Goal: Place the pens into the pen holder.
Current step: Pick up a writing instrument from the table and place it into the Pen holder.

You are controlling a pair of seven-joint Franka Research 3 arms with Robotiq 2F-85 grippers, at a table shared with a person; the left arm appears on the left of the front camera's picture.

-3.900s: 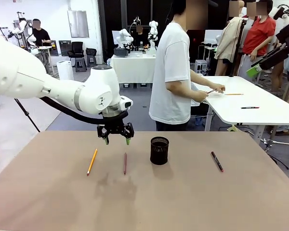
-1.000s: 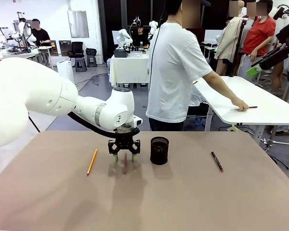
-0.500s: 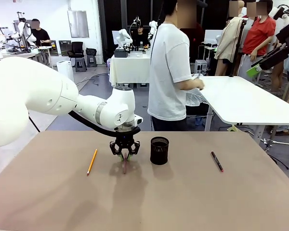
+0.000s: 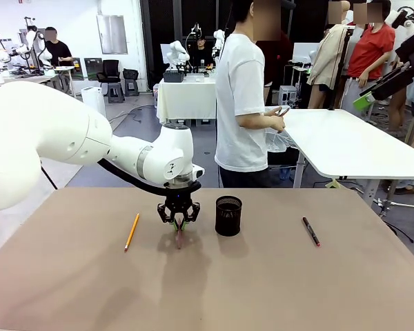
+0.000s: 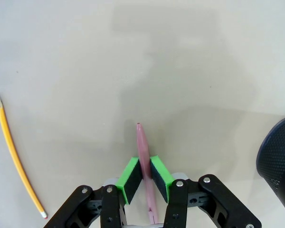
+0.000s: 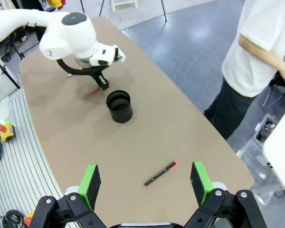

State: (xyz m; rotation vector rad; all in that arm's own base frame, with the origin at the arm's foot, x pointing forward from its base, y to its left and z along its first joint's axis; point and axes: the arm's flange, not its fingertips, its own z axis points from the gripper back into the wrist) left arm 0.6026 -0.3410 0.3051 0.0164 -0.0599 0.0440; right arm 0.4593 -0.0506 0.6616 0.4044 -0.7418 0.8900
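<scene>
Beside pen holder (image 4: 228,215), left jaws pinching red-brown pen (image 5: 141,141); pencil (image 4: 131,232) nearby, right jaws wide

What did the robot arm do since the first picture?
The left pincer came down from above the table onto the red-brown pen and shut its green pads on it. The pen lies where it was. The orange pencil, the black mesh pen holder and the black pen with the red tip haven't moved. The right pincer is open.

The right gripper (image 6: 145,181) gaped above the black pen (image 6: 160,174); past the pen holder (image 6: 119,106), the left gripper (image 6: 103,85) touched the red-brown pen (image 6: 90,93)
</scene>
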